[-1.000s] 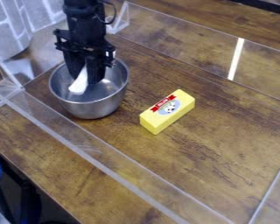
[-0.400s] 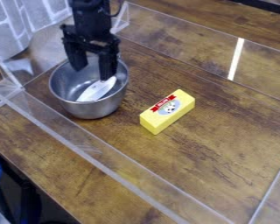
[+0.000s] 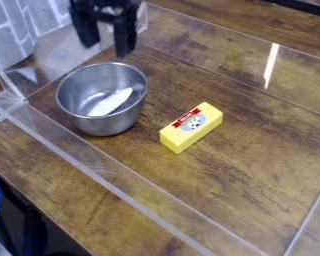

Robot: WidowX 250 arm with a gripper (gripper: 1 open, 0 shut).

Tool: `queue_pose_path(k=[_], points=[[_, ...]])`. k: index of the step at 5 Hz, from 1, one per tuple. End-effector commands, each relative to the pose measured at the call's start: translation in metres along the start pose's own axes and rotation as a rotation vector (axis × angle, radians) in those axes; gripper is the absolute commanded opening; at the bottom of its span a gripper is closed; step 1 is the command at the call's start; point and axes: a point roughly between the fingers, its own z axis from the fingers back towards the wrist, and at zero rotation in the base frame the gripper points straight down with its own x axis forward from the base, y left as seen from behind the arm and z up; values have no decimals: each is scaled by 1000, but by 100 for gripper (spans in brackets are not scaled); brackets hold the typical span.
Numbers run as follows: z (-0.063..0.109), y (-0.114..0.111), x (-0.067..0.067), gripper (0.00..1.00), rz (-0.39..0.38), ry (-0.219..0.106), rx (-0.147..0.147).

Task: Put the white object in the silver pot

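The silver pot (image 3: pixel 100 98) sits on the wooden table at the left. Inside it lies the white object (image 3: pixel 113 100), resting on the bottom toward the right wall. My black gripper (image 3: pixel 105 36) hangs above and behind the pot near the top edge of the view, pointing down. Its two fingers (image 3: pixel 125 38) stand apart, open, with nothing between them. The gripper is well clear of the pot's rim.
A yellow block (image 3: pixel 191 127) with a round red-and-white label lies right of the pot. Clear plastic walls (image 3: pixel 69 152) border the table at the front left and the back. Light-coloured clutter (image 3: pixel 16 40) stands at the far left.
The gripper let go of the white object inside the pot, opened its fingers and rose up out of the pot. The white object now lies flat on the pot's bottom.
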Motion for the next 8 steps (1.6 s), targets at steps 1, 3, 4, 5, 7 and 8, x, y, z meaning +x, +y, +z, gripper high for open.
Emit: queue_pose_path(k=[1,3,4,5,7,8], points=[[29,-9,11,100,-39,-105,12],[-7,14,25,100,-35,-83,24],[-17,26,26,100,-34,-83,42],[-25,35,28,100,-29,-79,51],[-33,40,32,100,-30,-87,49],[-32,40,33,100,-31,-96,44]])
